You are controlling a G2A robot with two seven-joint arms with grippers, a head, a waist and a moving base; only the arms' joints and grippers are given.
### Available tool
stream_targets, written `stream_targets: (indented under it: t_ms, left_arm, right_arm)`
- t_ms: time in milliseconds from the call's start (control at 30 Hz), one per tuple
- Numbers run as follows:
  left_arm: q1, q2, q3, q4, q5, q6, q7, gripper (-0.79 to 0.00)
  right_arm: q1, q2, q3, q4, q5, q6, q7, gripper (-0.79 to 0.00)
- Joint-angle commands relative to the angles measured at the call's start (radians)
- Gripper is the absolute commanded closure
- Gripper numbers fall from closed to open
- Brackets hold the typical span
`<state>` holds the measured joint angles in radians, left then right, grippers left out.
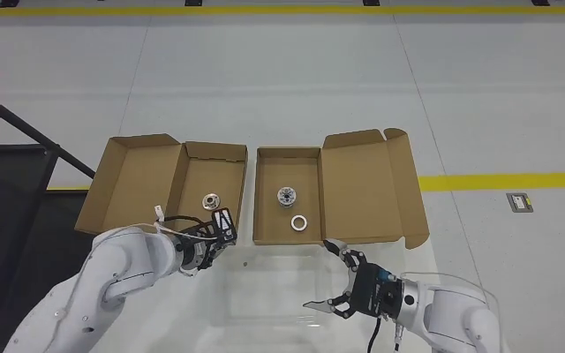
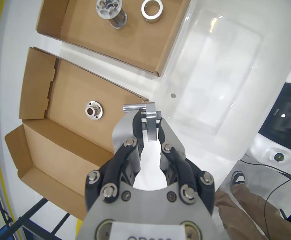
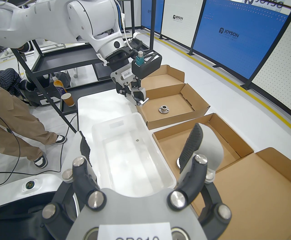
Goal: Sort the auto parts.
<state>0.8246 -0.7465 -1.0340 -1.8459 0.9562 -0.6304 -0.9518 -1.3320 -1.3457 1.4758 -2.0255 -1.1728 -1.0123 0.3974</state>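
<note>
My left gripper (image 2: 150, 118) (image 1: 222, 231) is shut on a small silver metal part (image 2: 149, 113) with a pin sticking out sideways, held above the near corner of the left cardboard box (image 1: 190, 190). A silver flanged hub (image 2: 93, 110) (image 1: 210, 202) lies in that box. The right cardboard box (image 1: 269, 199) holds a splined metal shaft (image 1: 286, 195) (image 2: 111, 12) and a silver ring (image 1: 300, 222) (image 2: 151, 10). My right gripper (image 1: 328, 276) (image 3: 141, 145) stands open over the clear plastic bin (image 3: 127, 147), nothing between its fingers.
The clear bin (image 1: 274, 300) sits on the white table in front of both boxes, holding nothing but a small speck (image 2: 173, 95). Both boxes have their lids folded outward. A person's legs (image 3: 25, 127) stand beside the table, near a black shelf rack (image 3: 56, 61).
</note>
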Motion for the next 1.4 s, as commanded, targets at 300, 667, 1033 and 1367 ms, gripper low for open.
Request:
stream_targets:
  t_ms: [300,667,1033,1367]
  left_arm:
    - [-0.041,0.0,-0.099,0.194,-0.086,0.071,0.085,0.0]
    - [-0.218,-0.057,0.027,0.535,-0.16,0.063,0.105,0.0]
    - [-0.394,-0.152,0.199,0.807,-0.106,0.099,0.124,0.0]
    - [-0.453,-0.232,0.295,0.977,-0.09,0.109,0.184,0.0]
  right_arm:
    - [0.0,0.0,0.0,0.0,0.0,0.0,0.0,-0.785]
    - [0.0,0.0,0.0,0.0,0.0,0.0,0.0,-0.785]
    - [0.0,0.0,0.0,0.0,0.0,0.0,0.0,-0.785]
    - [0.0,0.0,0.0,0.0,0.0,0.0,0.0,-0.785]
